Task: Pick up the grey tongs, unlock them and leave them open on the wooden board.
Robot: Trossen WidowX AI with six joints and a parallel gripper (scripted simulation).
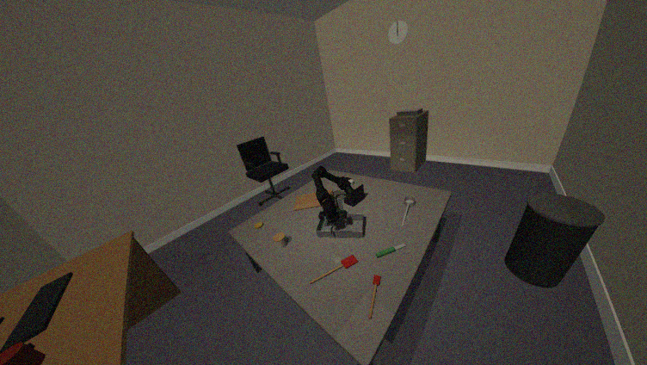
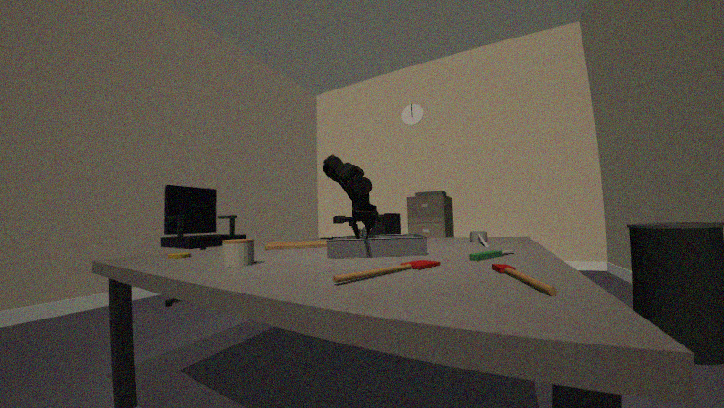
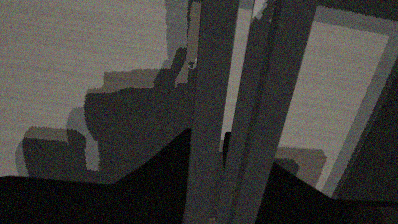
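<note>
The roasting tin [image 1: 353, 234] [image 2: 400, 247] stands near the middle of the table. The grey tongs [image 2: 368, 248] [image 3: 212, 100] lie across it. In the wrist view their two long arms run close together, with a narrow gap between them. My gripper [image 2: 360, 235] [image 3: 208, 138] points down over the tin and is shut on the tongs, one dark finger against each arm. The tongs' tips and hinge lock cannot be made out. The wooden board [image 1: 304, 201] [image 2: 294, 245] lies flat beyond the tin, to its left, partly hidden by my arm.
A pale pot [image 1: 279, 237] [image 2: 238, 252] and a yellow disc [image 1: 258, 225] [image 2: 178, 255] are left of the tin. Two red-headed tools [image 1: 349, 261] [image 1: 377, 280] lie in front. A green-handled tool [image 1: 385, 251] [image 2: 484, 255] and a ladle-like tool [image 1: 409, 201] lie right.
</note>
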